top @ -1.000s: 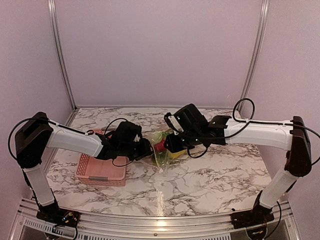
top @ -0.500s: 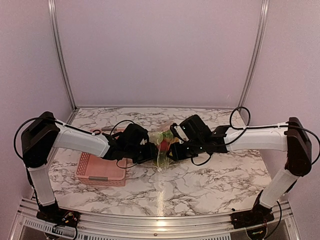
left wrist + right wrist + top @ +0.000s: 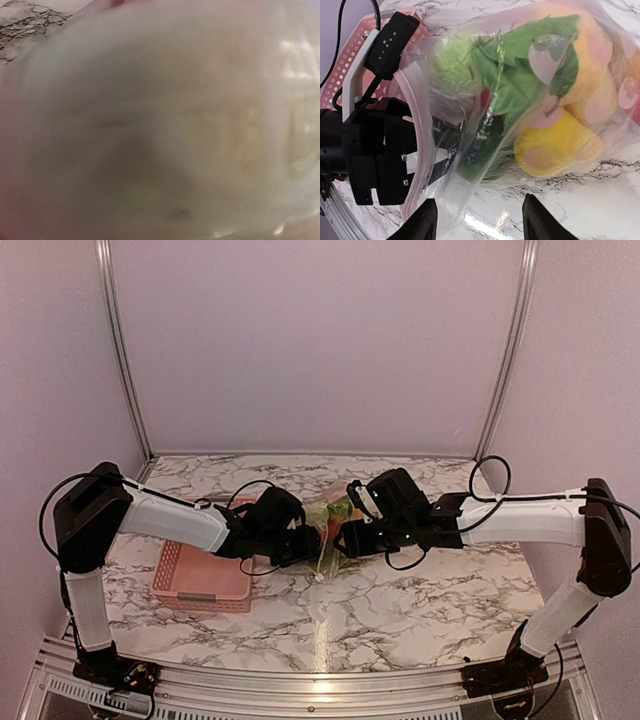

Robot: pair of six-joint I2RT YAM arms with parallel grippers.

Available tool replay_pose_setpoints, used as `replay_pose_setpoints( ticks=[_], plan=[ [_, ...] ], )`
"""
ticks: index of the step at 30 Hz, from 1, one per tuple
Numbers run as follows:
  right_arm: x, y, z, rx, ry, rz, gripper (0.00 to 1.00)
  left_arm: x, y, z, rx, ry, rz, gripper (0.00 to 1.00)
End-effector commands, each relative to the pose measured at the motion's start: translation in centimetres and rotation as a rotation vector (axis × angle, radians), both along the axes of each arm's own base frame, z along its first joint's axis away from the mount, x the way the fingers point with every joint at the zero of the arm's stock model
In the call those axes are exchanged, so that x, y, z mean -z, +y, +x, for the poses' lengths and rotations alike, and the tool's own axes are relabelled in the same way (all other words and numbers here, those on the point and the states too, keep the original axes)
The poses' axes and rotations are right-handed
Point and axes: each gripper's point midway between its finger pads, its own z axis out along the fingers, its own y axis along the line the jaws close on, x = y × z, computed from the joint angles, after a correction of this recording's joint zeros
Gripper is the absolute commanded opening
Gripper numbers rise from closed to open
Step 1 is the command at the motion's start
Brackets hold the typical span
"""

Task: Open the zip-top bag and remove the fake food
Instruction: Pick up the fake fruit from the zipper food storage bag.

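Left gripper (image 3: 300, 543) and right gripper (image 3: 345, 538), top view: set at 9 and 3 o'clock of the zip-top bag (image 3: 328, 532), the left one's fingers in its mouth, the right one just beside it.
Left wrist: lens blinded by bag film; jaw spread cannot be told. A blind grab may miss.
Right wrist: fingers (image 3: 422, 225) spread wide, nothing clamped. Fake food (image 3: 545, 100) is seen at 12 o'clock; the bag could be shoved over.
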Motion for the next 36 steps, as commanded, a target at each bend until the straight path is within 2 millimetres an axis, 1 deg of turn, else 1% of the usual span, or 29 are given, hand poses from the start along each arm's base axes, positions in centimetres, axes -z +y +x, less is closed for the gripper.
replay_pose_setpoints(
  ticks=[1,5,11,14,16,18,20,24,28,33,36],
  plan=[
    [-0.9,0.4,0.8,0.023,-0.027,0.03,0.57,1.4,-0.2,-0.6,0.025,0.022,0.041,0.58],
    [-0.1,0.8,1.4,0.025,-0.019,0.006,0.58,1.6,-0.3,-0.5,0.028,0.024,0.045,0.6],
    [2.1,1.7,1.9,0.019,0.011,-0.004,0.57,1.8,-0.4,-0.7,0.034,0.028,0.048,0.61],
    [3.1,1.2,2.3,0.043,0.016,-0.014,0.53,1.8,-0.2,-0.7,0.031,0.027,0.051,0.61],
    [3.8,0.7,2.6,0.062,0.02,-0.016,0.45,1.8,-0.1,-0.7,0.031,0.028,0.054,0.61],
    [4.6,0.2,2.7,0.076,0.029,-0.027,0.3,1.9,-0.1,-0.7,0.03,0.028,0.055,0.61],
    [5.3,-0.1,2.8,0.083,0.034,-0.042,0.17,1.9,-0.1,-0.7,0.03,0.027,0.055,0.61],
    [6.7,-0.5,2.7,0.086,0.046,-0.084,0.0,1.7,-0.3,-0.4,0.032,0.019,0.055,0.67],
    [7.7,-1.3,2.5,0.097,0.051,-0.116,0.0,2.2,0.1,-0.4,0.035,0.026,0.098,0.71],
    [8.7,-1.5,2.3,0.093,0.063,-0.131,0.0,2.7,0.0,-0.1,0.042,0.026,0.124,0.76],
    [9.1,-1.2,2.2,0.082,0.069,-0.129,0.0,3.4,-0.1,0.0,0.049,0.034,0.148,0.79]
  ],
)
